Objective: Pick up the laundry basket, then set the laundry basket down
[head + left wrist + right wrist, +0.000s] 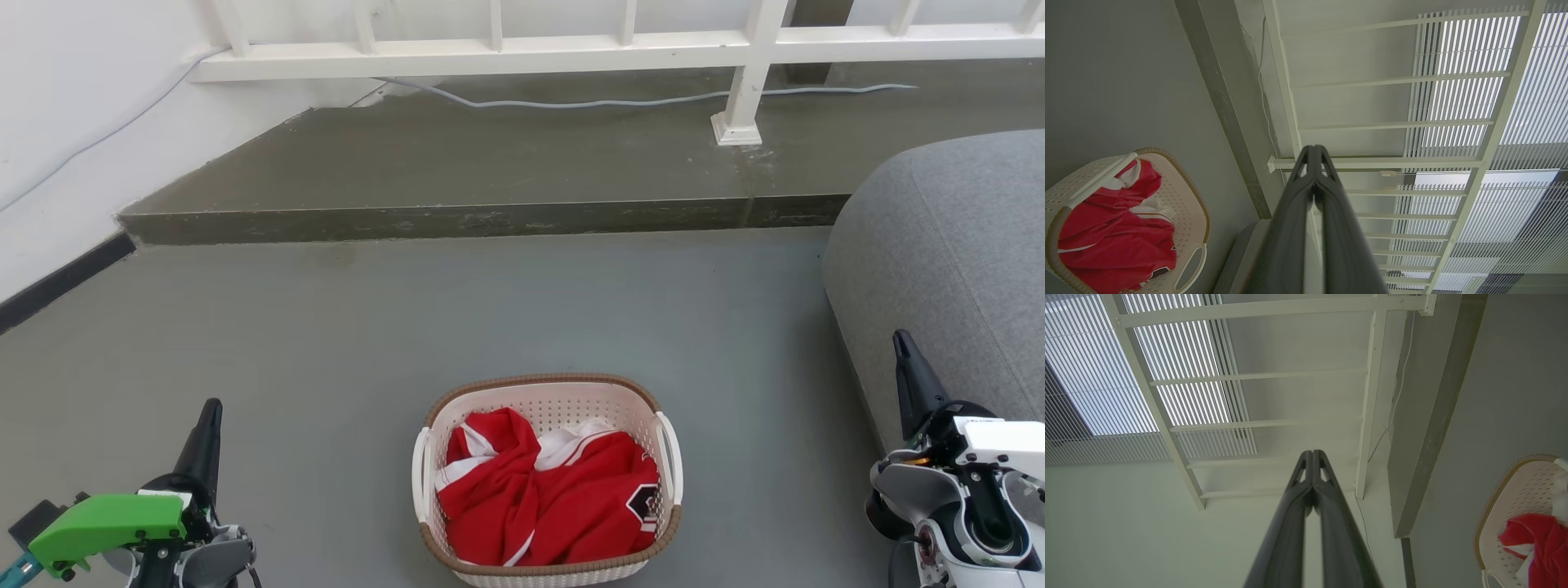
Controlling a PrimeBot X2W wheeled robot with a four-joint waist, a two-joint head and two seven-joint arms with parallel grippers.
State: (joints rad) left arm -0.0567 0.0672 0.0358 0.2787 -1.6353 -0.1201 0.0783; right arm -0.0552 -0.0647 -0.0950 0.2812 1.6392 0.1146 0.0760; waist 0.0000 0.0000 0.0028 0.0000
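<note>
We read this as home-like living space. Grey upholstered sofa (939, 269) at right, laundry basket (555, 402) with red garment (563, 498) on smooth grey floor (326, 343). We see raised step (457, 220) under white railing (490, 55), slatted blinds (1461, 102) over window, loose cable (571, 104) along white wall (73, 98). Soft furnishing and washing point us to domestic use. We cannot tell whether real home or staged room.

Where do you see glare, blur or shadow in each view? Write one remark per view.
Head view: soft, even light; the laundry basket is sharp, with hardly any shadow. Left wrist view: the blinds glare white at right; the left gripper blurs toward the lens. Right wrist view: blinds glare at upper left; the right gripper blurs likewise.
</note>
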